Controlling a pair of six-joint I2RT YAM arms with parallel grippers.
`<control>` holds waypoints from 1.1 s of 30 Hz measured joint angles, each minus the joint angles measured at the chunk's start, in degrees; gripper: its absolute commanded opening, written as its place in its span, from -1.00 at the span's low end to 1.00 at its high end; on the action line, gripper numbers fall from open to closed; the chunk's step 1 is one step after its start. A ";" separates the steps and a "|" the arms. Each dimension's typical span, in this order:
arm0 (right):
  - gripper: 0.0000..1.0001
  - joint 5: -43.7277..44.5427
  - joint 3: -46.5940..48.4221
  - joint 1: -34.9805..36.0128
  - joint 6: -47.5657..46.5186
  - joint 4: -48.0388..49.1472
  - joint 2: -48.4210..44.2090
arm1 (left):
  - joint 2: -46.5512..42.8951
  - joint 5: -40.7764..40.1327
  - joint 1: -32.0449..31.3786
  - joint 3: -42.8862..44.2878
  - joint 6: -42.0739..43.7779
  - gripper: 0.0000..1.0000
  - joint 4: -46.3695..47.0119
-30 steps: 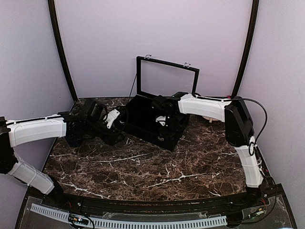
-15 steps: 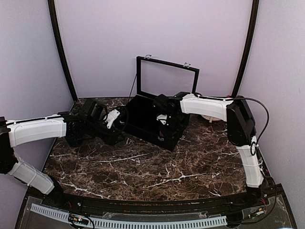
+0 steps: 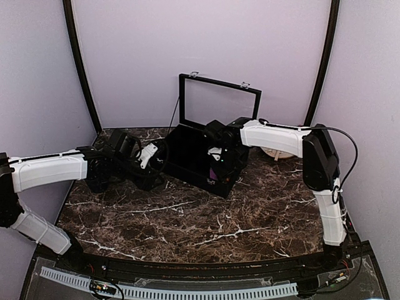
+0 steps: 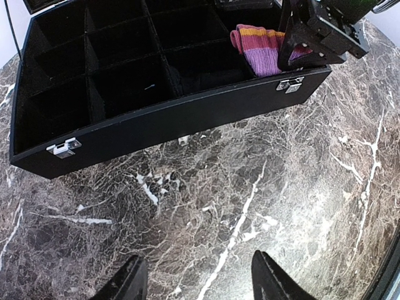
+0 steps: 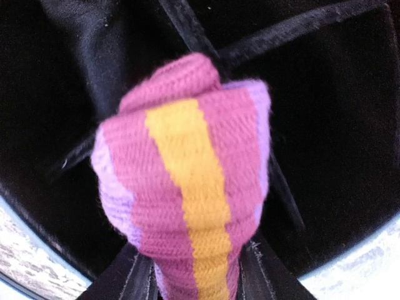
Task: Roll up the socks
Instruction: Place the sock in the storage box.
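A rolled striped sock (image 5: 187,187) in purple, magenta and orange is being let go by my right gripper's opening fingers (image 5: 134,275). It sits in a corner compartment of the black divided box (image 4: 125,119). In the left wrist view the sock (image 4: 262,47) shows at the box's far right corner under the right gripper. My right gripper (image 3: 217,167) is over the box's right end. My left gripper (image 4: 197,281) is open and empty above the marble, short of the box's front wall. The black sock is in the box.
The box's lid (image 3: 219,103) stands open at the back. Black dividers (image 4: 94,56) split the box into several compartments. White latches (image 4: 62,147) sit on its front wall. A pale round object (image 3: 278,153) lies behind the right arm. Marble table (image 3: 200,219) spreads in front.
My right gripper has shifted a little to the right and forward over the box with the sock in it. The left arm has not moved.
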 measured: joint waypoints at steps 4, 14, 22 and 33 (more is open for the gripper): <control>-0.17 -0.02 -0.09 0.00 0.37 -0.74 -0.79 | 0.44 0.46 0.00 0.00 -0.02 0.18 0.00; -0.04 -0.48 -1.62 0.02 1.01 -0.15 -2.47 | 0.79 1.25 0.00 0.00 -0.02 0.18 0.02; 0.13 0.44 -1.29 -0.07 1.38 -1.07 -4.02 | 1.09 1.60 0.00 0.00 -0.02 0.18 0.04; -0.23 1.92 2.71 -0.70 2.27 -2.29 -4.33 | 1.64 1.79 0.00 0.00 -0.02 0.18 0.15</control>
